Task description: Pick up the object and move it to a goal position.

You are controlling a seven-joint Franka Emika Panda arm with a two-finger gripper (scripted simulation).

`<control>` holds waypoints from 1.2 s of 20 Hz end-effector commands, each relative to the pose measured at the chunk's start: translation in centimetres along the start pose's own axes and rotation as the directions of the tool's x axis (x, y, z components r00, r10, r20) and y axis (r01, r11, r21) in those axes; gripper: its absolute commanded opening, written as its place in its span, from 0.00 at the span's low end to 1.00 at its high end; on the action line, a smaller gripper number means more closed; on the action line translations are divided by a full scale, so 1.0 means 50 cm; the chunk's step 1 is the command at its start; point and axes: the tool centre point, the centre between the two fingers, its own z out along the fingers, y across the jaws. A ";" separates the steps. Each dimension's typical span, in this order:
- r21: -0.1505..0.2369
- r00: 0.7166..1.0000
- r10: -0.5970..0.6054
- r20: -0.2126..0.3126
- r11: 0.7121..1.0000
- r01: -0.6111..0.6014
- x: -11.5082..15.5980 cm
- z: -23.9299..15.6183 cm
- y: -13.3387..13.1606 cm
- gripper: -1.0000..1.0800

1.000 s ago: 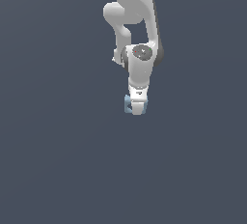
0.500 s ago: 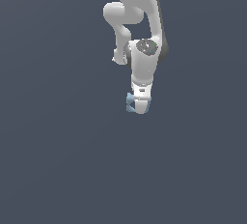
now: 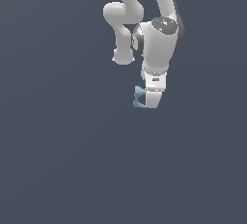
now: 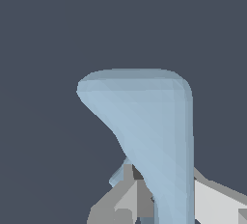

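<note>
While the white robot arm point(image 3: 154, 44) points down, its white gripper point(image 3: 152, 103) pinches the small pale-blue ring piece w/ pointy corners point(image 3: 139, 97). That piece sticks out on the exterior view's left of the gripper, above the dark grey floor point(image 3: 58, 160). Wrist view: the piece sits between grey fingers point(image 4: 126, 200).

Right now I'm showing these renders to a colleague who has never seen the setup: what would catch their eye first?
First, the white jointed robot arm reaching down from the exterior view's top against a plain dark grey backdrop. Next, the small pale-blue hollow piece with flared corners at the end effector, on its side toward the exterior view's left. In the wrist view that piece fills much of the frame, rising from between the grey fingers.
</note>
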 end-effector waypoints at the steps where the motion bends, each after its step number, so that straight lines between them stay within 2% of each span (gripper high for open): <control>1: 0.000 1.000 0.000 -0.001 1.000 0.000 0.023 -0.046 0.011 0.00; 13: 0.000 1.000 0.001 0.000 1.000 -0.001 0.126 -0.255 0.072 0.00; 24: -0.001 1.000 0.003 0.001 1.000 -0.003 0.187 -0.378 0.113 0.00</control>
